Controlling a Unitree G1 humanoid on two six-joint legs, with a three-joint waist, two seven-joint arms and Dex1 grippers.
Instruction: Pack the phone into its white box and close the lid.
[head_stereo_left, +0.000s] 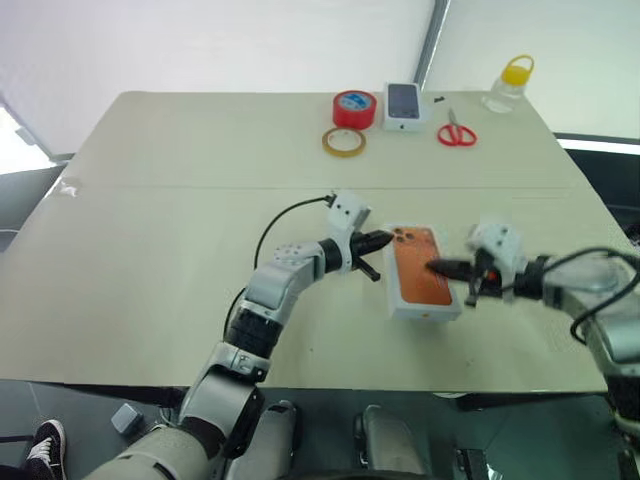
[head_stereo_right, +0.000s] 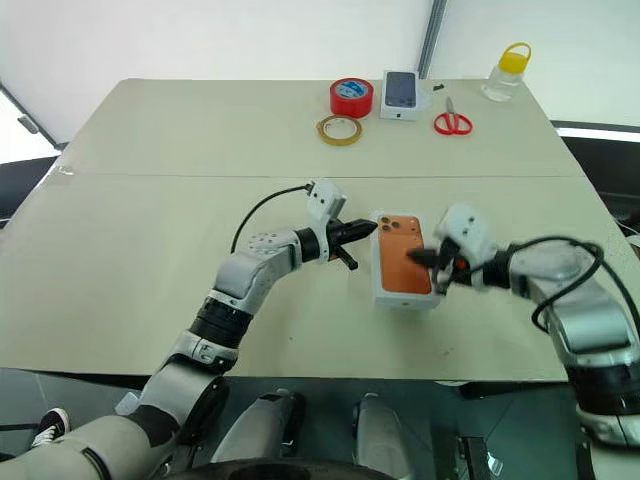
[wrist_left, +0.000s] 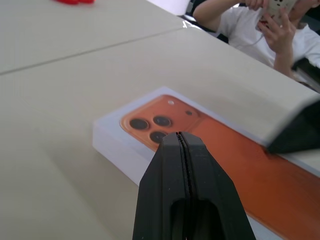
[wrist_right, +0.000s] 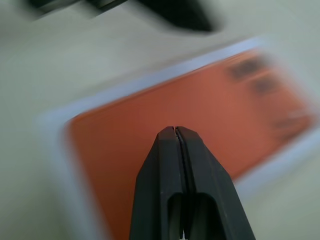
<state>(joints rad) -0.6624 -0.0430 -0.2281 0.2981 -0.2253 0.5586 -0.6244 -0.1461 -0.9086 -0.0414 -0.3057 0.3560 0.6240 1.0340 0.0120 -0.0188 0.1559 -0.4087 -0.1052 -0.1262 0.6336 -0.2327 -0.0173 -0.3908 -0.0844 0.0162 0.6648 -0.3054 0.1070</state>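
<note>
1. Left gripper (head_stereo_left: 384, 240): black fingers pressed together, holding nothing, tip poised just beside the camera-lens end of the printed phone (head_stereo_left: 424, 272).
2. Right gripper (head_stereo_left: 441, 267): fingers likewise together and empty, tip hovering over the printed phone's orange back from the opposite side.
3. Phone: only a picture of it, lens cluster included, printed on top of the white box (head_stereo_left: 426, 309), which lies flat in the front half of the table (head_stereo_left: 160, 230).
4. Lid: already on the box, so closing appears done.
5. Far edge of table, well apart: red tape roll (head_stereo_left: 354, 107), yellowish tape ring (head_stereo_left: 343, 141), small white carton (head_stereo_left: 403, 106) printed with a phone, red scissors (head_stereo_left: 456, 133), yellow-capped bottle (head_stereo_left: 508, 84).
6. Across the table in the left wrist view: a person (wrist_left: 260, 30) holding something.
7. Likely risks: a closed fingertip pushing sideways and skidding the light box toward the table edge; pressing one end and tipping the lid so that it cannot seat flush.
</note>
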